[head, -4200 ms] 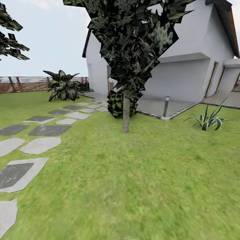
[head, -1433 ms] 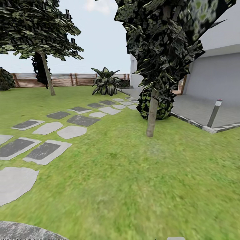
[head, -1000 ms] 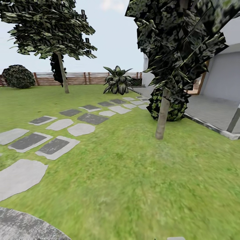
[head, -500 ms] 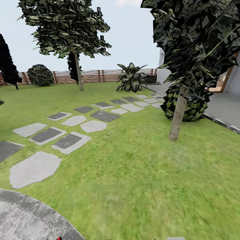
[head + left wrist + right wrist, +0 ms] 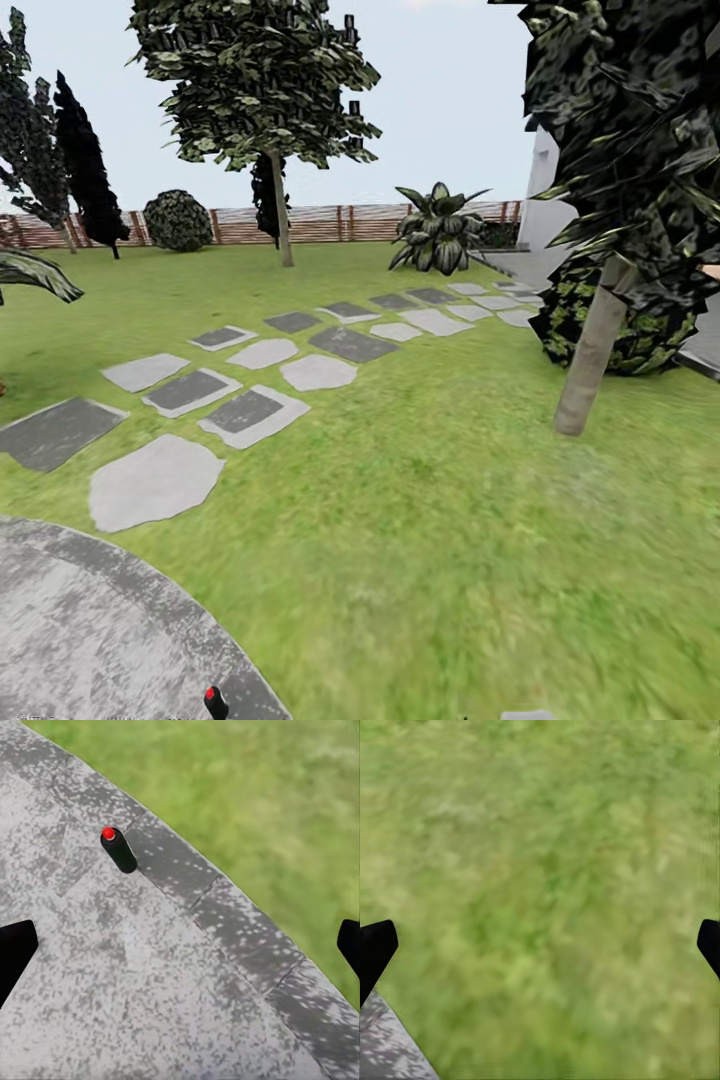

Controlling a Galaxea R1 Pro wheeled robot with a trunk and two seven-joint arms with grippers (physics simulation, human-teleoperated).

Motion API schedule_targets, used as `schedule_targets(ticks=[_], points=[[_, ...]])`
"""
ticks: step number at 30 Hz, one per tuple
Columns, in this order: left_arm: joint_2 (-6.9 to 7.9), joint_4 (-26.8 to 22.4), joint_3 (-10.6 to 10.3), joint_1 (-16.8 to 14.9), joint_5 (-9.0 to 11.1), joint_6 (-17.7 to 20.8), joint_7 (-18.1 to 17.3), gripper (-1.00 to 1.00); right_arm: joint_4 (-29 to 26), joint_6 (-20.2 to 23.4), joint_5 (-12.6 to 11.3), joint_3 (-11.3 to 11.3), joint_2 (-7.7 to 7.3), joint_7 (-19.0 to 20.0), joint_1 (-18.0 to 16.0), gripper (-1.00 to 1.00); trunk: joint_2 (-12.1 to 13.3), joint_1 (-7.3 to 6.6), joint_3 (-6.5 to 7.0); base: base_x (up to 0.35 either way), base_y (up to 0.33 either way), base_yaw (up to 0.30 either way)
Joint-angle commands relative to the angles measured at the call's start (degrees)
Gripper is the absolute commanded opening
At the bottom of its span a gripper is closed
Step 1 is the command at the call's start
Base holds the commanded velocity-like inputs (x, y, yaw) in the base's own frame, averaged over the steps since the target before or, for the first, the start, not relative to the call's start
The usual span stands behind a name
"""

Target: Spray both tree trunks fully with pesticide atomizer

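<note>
Garden lawn with both trees ahead, atomizer standing on grey paving

The pesticide atomizer [image 5: 118, 850], black with a red tip, stands on a round grey stone patch [image 5: 90, 630] beside the grass [image 5: 430, 560]. The left claw [image 5: 180, 952] hangs spread above the paving, the right claw [image 5: 540, 952] spread over grass. One tree trunk [image 5: 592, 350] stands near, another [image 5: 283, 210] by the fence [image 5: 330, 222].

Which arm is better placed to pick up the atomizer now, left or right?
Probably left. The black atomizer with a red cap stands on the grey stone ahead of the open left gripper; the right gripper faces grass.
</note>
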Motion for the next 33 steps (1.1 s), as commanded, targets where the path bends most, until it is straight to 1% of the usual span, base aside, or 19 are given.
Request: schedule_targets(ticks=[1, 17, 33], points=[[0.0, 0.0, 0.0, 0.0, 0.0, 0.0, 0.01, 1.0, 0.0, 0.0, 0.0, 0.0, 0.0, -0.01, 0.0, 1.0, 0.0, 0.0, -0.04, 0.174, -0.117, 0.266], [0.02, 0.0, 0.0, -0.01, 0.0, 0.0, 0.02, 1.0, 0.0, 0.0, 0.0, 0.01, 0.0, -0.04, 0.0, 1.0, 0.0, 0.0, -0.57, 0.216, -0.19, 0.267], [0.09, 0.0, 0.0, 0.05, 0.0, 0.0, 0.06, 1.0, 0.0, 0.0, 0.0, 0.08, 0.0, -0.03, 0.0, 1.0, 0.0, 0.0, -0.6, 0.224, -0.206, 0.279]])
